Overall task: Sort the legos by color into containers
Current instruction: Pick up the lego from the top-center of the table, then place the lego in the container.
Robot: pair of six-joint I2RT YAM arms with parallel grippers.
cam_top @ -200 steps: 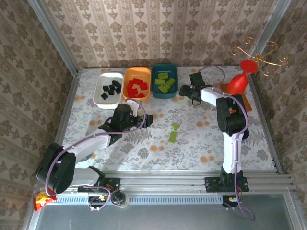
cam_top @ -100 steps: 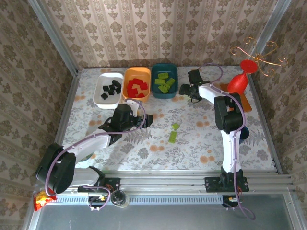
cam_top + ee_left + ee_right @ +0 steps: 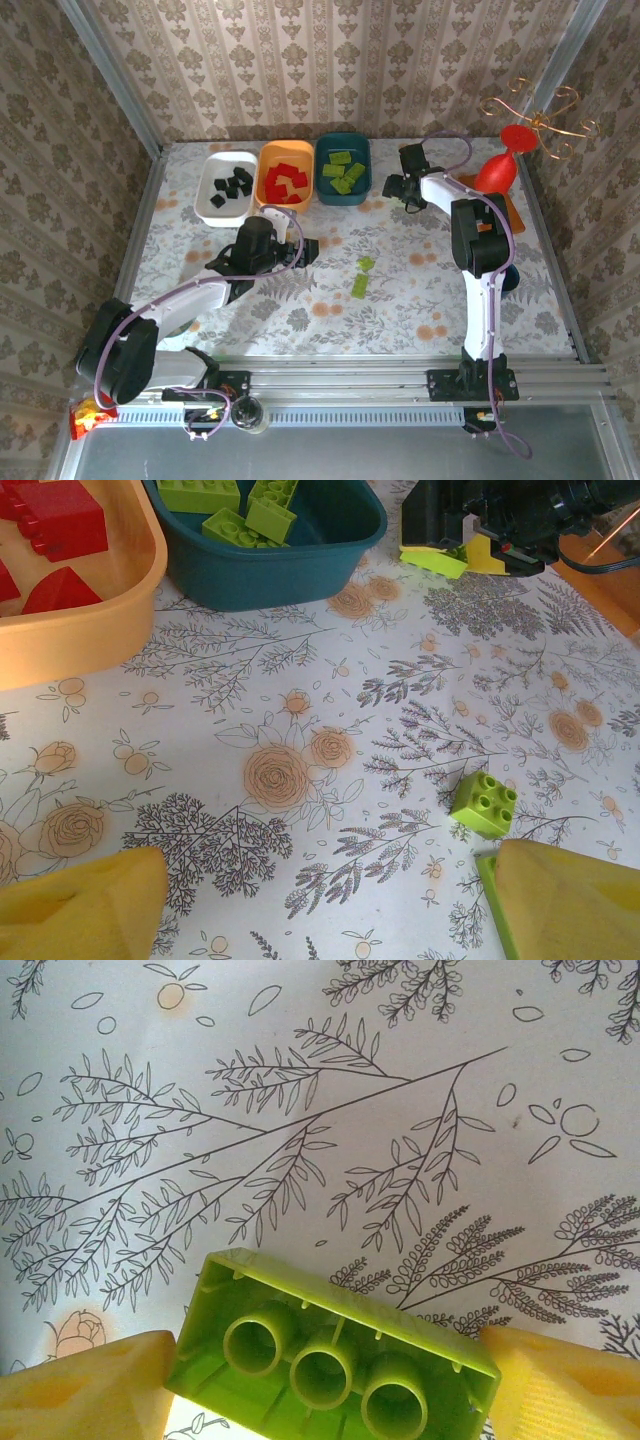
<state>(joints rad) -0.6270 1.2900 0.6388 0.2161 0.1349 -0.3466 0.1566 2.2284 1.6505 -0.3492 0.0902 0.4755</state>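
Table [image 3: 420,300], floral cloth, carries the lot. My reference is the dark teal tray [image 3: 343,202], which holds lime bricks. The orange tray [image 3: 260,185] touches its left side and holds red ones. The white tray [image 3: 215,212] is left again, with black ones.

A red cone-shaped thing [image 3: 497,172] stands well right of the teal tray.

Right gripper [image 3: 393,186] sits just right of the teal tray, closing on a lime brick [image 3: 330,1355] by its two ends. Its wrist camera gives the detail: hollow underside toward the lens, three tubes in a row. The tray's right wall stands between that brick and the lime pile.

Left gripper [image 3: 312,250] is on the near side of the teal tray, a little left, fingers spread wide over bare cloth.

Two loose lime pieces lie on the cloth in front of the teal tray: a flat oblong [image 3: 358,286] and a small square brick [image 3: 484,802]. From the left wrist, the oblong is mostly hidden behind one finger.
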